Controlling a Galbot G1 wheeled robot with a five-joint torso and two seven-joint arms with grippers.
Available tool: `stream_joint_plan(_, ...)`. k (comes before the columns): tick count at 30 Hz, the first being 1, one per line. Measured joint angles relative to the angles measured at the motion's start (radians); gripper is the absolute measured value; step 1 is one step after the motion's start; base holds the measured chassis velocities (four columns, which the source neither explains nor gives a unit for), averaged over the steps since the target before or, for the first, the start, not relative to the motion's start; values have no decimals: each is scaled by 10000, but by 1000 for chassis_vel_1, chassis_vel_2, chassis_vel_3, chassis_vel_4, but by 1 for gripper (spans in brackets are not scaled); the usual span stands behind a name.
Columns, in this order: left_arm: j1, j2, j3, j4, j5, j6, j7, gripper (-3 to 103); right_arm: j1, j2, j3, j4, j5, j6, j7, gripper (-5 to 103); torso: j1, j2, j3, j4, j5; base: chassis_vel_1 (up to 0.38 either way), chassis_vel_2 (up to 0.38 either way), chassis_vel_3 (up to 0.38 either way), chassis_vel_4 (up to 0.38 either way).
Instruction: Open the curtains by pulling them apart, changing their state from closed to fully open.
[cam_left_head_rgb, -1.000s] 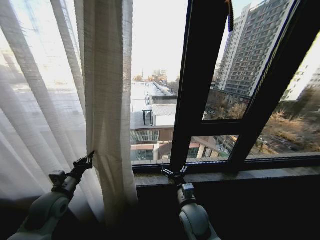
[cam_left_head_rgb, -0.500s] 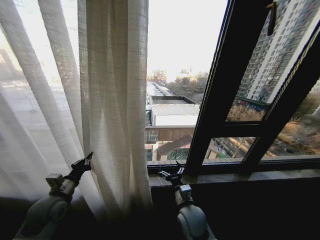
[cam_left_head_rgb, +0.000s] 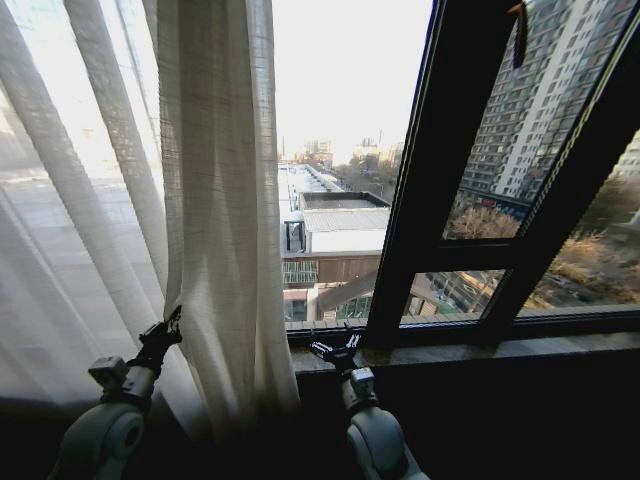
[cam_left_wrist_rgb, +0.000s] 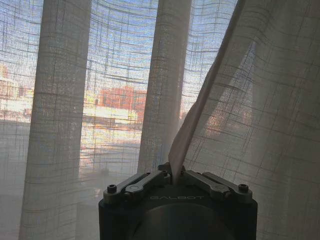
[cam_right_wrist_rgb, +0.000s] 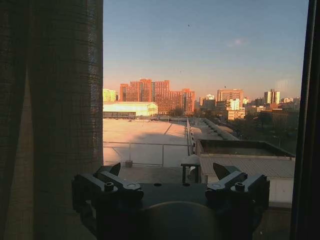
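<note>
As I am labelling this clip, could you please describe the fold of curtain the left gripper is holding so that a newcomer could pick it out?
Start at the window frame and go left to the curtains. Low down, the left gripper is shut on one narrow fold. Unlike the neighbouring pleats, which hang straight, it slants, drawn taut into the gripper.

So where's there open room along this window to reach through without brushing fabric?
Bare glass between the gathered curtain and the dark frame bar, above the sill, where the open right claw sits. Left is crowded: the left claw pinches a fold.
</note>
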Motion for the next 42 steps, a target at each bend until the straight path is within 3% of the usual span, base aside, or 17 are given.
stream_joint_plan(35,607,-181,-464,-654,254,35,-140,0,50,-397,-181,63,43,62,-104,100,0,1,-1,-2,-1,31,29,-26,-28)
stream_joint_plan(42,440,-40,-1894,96,124,-4,-891,0,-35,-399,-173,60,30,166,-115,100,-2,0,-1,-3,3,0,0,0,0)
